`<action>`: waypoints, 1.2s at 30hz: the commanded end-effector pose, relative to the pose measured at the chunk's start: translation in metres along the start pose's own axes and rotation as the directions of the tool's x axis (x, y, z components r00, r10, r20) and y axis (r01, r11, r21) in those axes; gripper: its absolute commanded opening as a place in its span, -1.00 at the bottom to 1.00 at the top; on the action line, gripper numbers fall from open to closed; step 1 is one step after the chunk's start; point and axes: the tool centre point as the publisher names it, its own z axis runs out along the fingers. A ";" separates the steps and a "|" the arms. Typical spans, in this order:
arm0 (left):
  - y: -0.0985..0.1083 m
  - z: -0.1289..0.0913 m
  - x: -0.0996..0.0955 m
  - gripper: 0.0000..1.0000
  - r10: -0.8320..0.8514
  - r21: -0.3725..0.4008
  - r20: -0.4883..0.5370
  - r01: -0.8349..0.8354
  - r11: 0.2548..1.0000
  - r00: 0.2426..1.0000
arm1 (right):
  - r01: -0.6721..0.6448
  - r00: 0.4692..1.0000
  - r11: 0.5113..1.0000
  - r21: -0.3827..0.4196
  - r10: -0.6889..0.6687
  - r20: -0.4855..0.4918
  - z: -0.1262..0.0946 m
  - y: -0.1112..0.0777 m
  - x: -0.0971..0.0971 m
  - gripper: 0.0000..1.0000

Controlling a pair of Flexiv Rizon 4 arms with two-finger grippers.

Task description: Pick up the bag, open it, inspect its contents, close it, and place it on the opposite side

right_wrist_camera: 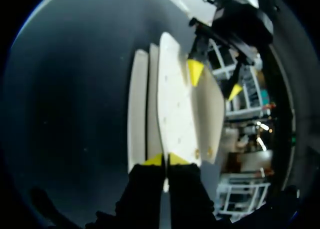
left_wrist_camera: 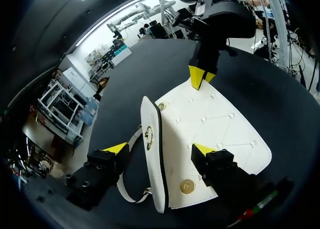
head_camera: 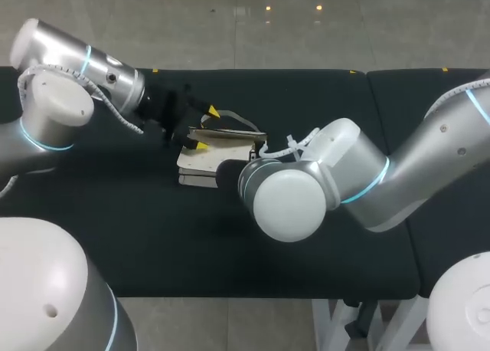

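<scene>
Logged a white bag (head_camera: pixel 197 159) at the middle of the black table (head_camera: pixel 321 98), between both arms. Found the right gripper (right_wrist_camera: pixel 166 160) pinched tight on the edge of one white panel, probably the flap; hard to tell from the right wrist view. Found the left gripper (left_wrist_camera: pixel 160 149) spread wide, straddling the bag's upright clasp side without clamping. Noted a gold snap (left_wrist_camera: pixel 187 186) just beside one finger.

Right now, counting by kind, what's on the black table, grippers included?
Bags: 1, the white quilted flap bag
Yellow-tipped two-finger grippers: 2, the left gripper open astride the bag, the right gripper shut on its edge
Total: 3
</scene>
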 end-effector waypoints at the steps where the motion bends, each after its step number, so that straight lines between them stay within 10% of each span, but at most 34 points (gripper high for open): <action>1: 0.009 0.013 -0.009 0.36 -0.010 -0.002 -0.009 0.010 1.000 1.000 | 0.001 0.999 1.000 -0.017 0.000 0.036 0.001 -0.004 0.004 -1.00; 12: 0.022 0.025 -0.024 0.12 -0.073 -0.024 -0.041 0.072 0.997 0.996 | 0.001 0.999 1.000 -0.017 0.000 0.036 0.001 -0.004 0.004 -1.00; 25: 0.026 0.030 -0.027 -1.00 -0.119 -0.063 -0.078 0.114 0.991 0.990 | 0.001 0.999 1.000 -0.017 0.000 0.036 0.001 -0.004 0.004 -1.00; 32: 0.028 0.031 -0.027 -0.95 -0.136 -0.065 -0.091 0.130 0.989 0.987 | 0.001 0.999 1.000 -0.017 0.000 0.036 0.001 -0.004 0.004 -1.00; 34: 0.027 0.031 -0.026 -0.40 -0.136 -0.062 -0.096 0.130 0.990 0.986 | 0.001 0.999 1.000 -0.017 0.000 0.036 0.001 -0.004 0.004 -1.00; 36: 0.027 0.031 -0.026 -0.31 -0.137 -0.062 -0.098 0.131 0.989 0.986 | 0.001 0.999 1.000 -0.017 0.000 0.036 0.001 -0.004 0.004 -1.00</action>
